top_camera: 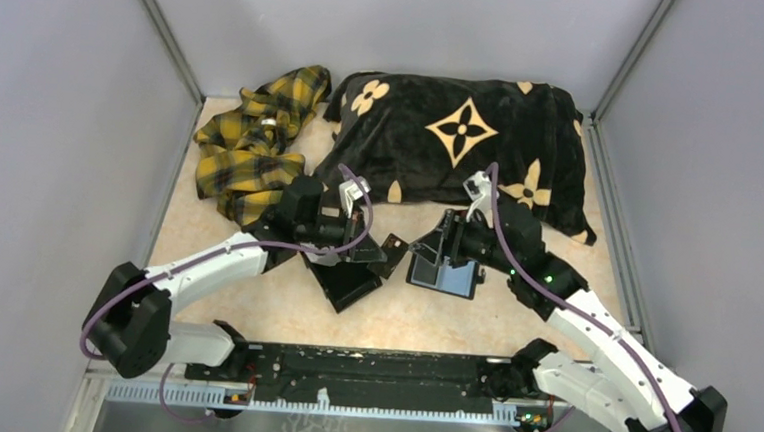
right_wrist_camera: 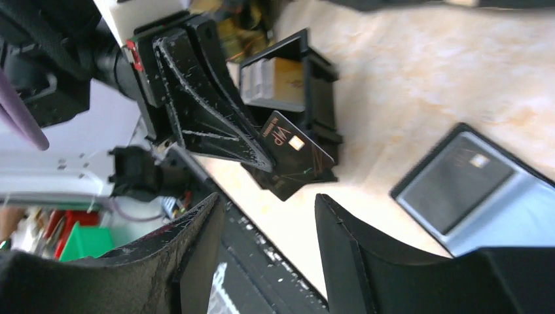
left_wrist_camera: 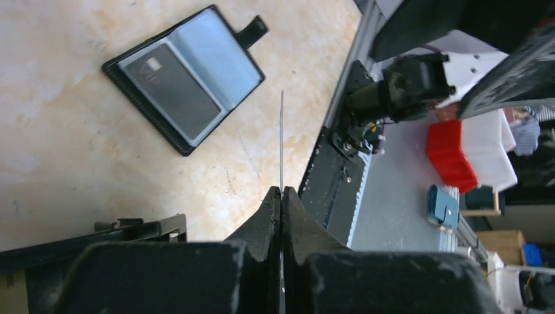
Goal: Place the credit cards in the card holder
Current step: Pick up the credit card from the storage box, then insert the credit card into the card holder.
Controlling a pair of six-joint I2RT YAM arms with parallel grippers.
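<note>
- The card holder (left_wrist_camera: pixel 219 59) lies open on the table (left_wrist_camera: pixel 65 163), with one dark card (left_wrist_camera: pixel 173 95) in its left panel.
- The left gripper (left_wrist_camera: pixel 282 191) pinches a second card (right_wrist_camera: pixel 294 154) by its edge, near the black tray (right_wrist_camera: pixel 319 85).
- The right gripper (right_wrist_camera: pixel 268 199) is near the holder, its fingers partly open and holding nothing.

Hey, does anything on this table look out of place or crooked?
Nothing is spilled or broken. The card holder lies open, slightly askew. The left gripper pinches a dark VIP card by one end, tilted. A crumpled plaid cloth and black patterned blanket crowd the back.
</note>
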